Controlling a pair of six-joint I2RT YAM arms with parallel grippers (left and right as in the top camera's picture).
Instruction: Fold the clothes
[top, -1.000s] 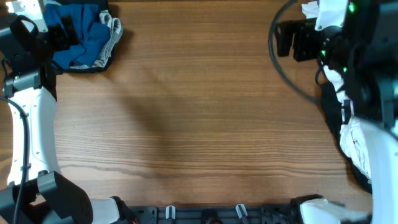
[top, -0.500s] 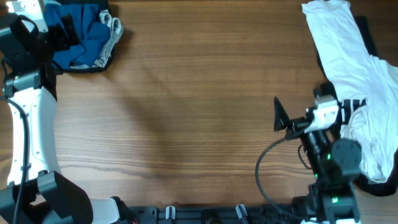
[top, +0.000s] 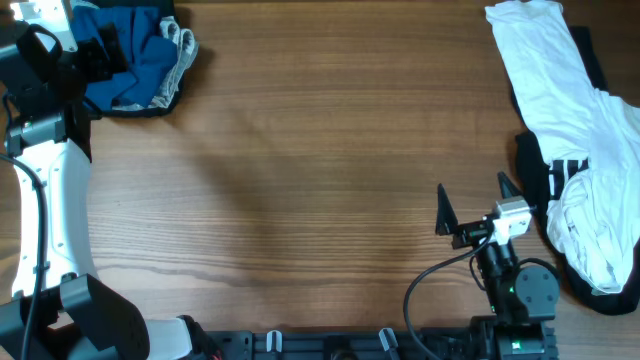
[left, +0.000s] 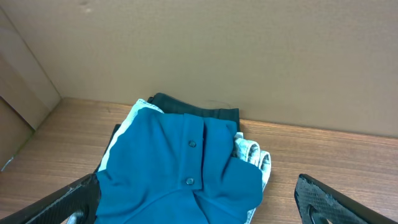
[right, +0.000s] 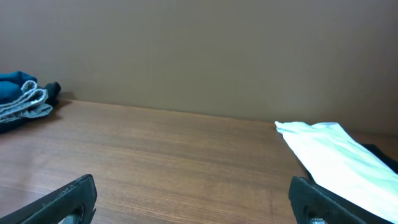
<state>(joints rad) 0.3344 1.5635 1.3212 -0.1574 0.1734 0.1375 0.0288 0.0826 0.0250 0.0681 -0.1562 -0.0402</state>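
While neither arm holds anything, the blue shirt lies crumpled in a heap at the far left corner of the wooden table, unfolded, with two small buttons showing down its front in the left wrist view. It rests on top of a pale striped piece that pokes out at its right edge, and a darker garment shows behind it near the wall. The left gripper hangs over the left part of this heap with its jaws spread wide and nothing between them but the shirt below; the fingers do not touch the fabric. The right gripper sits low at the near right side of the table, well apart from the shirt, its two black fingers splayed fully and empty above bare wood. Just to its right a white garment with black stripes stretches along the right edge from the far corner toward the near one, bunched at its near end, lying over a black cloth whose edge shows beside it
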